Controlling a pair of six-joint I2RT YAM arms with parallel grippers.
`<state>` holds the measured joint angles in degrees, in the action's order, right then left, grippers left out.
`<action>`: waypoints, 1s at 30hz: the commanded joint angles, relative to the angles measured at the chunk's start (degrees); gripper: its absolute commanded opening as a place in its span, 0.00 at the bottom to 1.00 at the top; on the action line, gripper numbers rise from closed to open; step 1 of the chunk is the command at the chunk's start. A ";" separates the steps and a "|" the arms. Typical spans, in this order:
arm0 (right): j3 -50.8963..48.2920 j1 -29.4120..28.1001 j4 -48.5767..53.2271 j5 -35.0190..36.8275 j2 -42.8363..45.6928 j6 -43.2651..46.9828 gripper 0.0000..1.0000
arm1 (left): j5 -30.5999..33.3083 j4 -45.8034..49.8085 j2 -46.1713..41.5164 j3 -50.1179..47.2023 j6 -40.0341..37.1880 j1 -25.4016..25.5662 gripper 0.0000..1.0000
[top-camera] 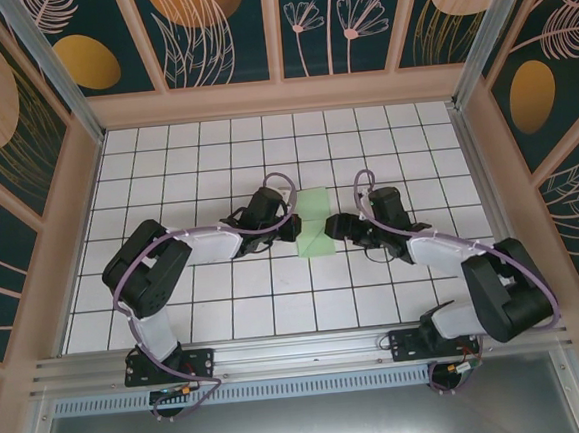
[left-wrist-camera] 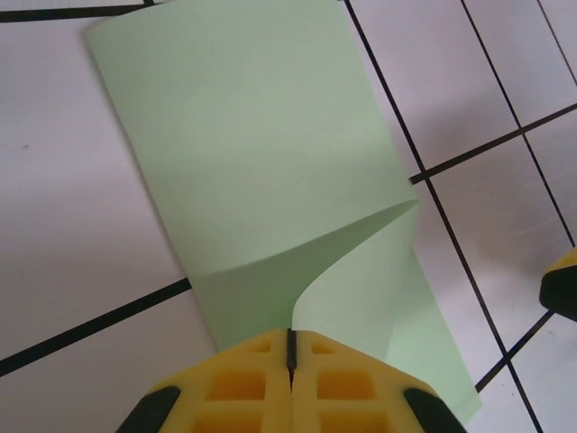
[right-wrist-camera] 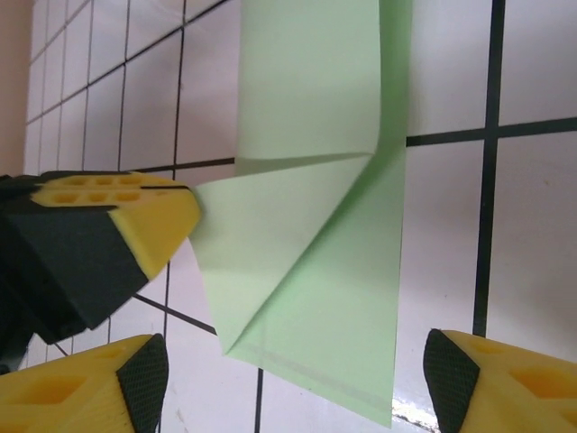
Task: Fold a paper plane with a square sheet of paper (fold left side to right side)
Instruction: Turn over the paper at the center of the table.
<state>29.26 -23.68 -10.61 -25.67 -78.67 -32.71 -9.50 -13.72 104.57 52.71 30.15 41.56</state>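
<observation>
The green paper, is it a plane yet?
Not yet. The square sheet of paper already lies doubled over into a narrow strip. The left gripper is pinching a lifted corner of it; the right gripper waits open. Pressing the crease and finishing the pointy folds are left.

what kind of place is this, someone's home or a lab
Most likely a robot test cell in a lab, not a home: a white gridded table boxed in by leaf-printed wall panels on aluminium framing, with the left arm and right arm bolted to its near rail, handling a green sheet of paper.
</observation>
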 commanded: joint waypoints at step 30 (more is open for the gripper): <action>12.20 -6.62 -12.01 -7.94 -22.52 -5.35 0.33 | 8.33 2.54 -8.40 -2.35 1.49 -0.38 0.39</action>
<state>40.53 -29.58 -20.47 -32.71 -100.36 -37.91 -3.55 -12.12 100.22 50.76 31.33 41.56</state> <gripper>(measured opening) 0.332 0.386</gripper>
